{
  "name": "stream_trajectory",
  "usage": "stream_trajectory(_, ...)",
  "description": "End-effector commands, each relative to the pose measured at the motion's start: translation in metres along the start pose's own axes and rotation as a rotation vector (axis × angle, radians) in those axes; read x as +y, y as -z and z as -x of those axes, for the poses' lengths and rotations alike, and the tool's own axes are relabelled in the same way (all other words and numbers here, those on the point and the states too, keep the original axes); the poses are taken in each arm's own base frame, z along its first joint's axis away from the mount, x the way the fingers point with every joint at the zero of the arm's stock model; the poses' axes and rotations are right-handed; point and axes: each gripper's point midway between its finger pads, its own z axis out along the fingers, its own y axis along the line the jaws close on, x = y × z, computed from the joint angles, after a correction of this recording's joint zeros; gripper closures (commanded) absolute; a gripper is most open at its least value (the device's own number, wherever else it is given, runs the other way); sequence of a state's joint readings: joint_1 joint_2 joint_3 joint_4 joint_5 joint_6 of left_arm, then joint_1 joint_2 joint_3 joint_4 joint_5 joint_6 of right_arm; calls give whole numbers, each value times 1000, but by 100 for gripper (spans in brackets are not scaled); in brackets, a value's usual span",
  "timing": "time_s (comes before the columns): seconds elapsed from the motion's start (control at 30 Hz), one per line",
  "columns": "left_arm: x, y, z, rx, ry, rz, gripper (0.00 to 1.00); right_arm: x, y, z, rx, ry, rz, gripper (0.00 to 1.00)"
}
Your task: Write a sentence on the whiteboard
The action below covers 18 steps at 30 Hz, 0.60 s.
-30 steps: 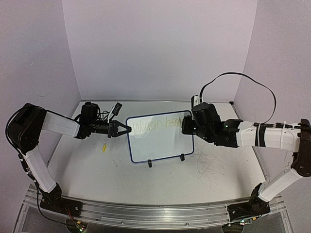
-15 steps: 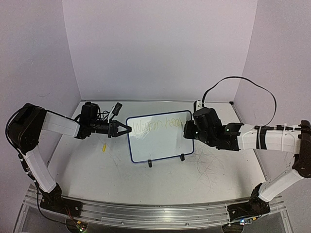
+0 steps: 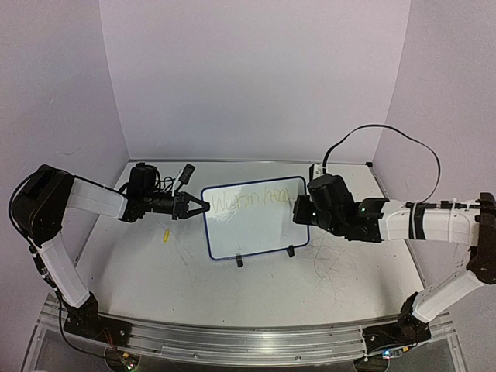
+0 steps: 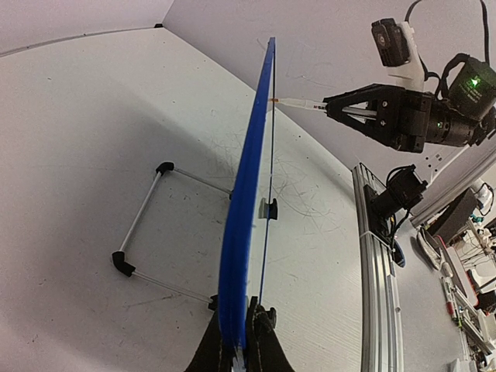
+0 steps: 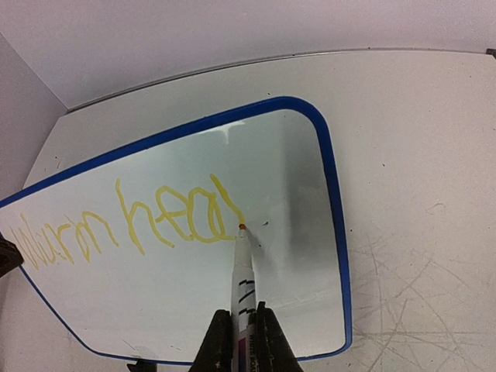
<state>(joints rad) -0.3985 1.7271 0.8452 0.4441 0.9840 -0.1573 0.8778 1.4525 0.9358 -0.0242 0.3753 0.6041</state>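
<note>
The whiteboard stands in the middle of the table, towards the far side, leaning back on two black feet, its blue frame and written face turned to the near side. The left gripper reaches in from the left, and its jaws are closed tight on the left edge of the frame; in the left wrist view the two fingers pinch the blue edge, with the whiteboard seen edge-on and running away from them. The right gripper comes in from the right at the whiteboard's upper right part, jaws closed on a marker that points away from the fingers to the far side. The marker's tip touches the white face just at the end of the last yellow letter. The sentence runs in yellow strokes along the upper part of the whiteboard, from the left edge to about the middle right: a first word that is hard to read, then letters that look like "hea" and one more stroke. The lower part of the face is bare. A small yellow thing lies on the table left of the whiteboard, near the left gripper and apart from it. Grey scratch marks cover the table to the right of the feet
</note>
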Motion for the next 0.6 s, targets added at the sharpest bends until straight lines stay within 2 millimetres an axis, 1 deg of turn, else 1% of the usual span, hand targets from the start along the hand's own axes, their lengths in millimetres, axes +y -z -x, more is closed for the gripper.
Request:
stream_trajectory(0.0, 24, -1, -3, 14, -30, 126, 100, -5, 1, -6, 20, 1, -11, 100)
stream_trajectory(0.13, 24, -2, -2, 13, -31, 126, 100, -5, 1, -5, 14, 7, -17, 100)
stream_trajectory(0.37, 24, -2, 0, 11, -33, 125, 100, 6, 3, 22, -53, 11, -11, 100)
stream_trajectory(0.57, 23, -1, -1, 12, -32, 125, 100, 9, 2, 33, -83, 23, -19, 100)
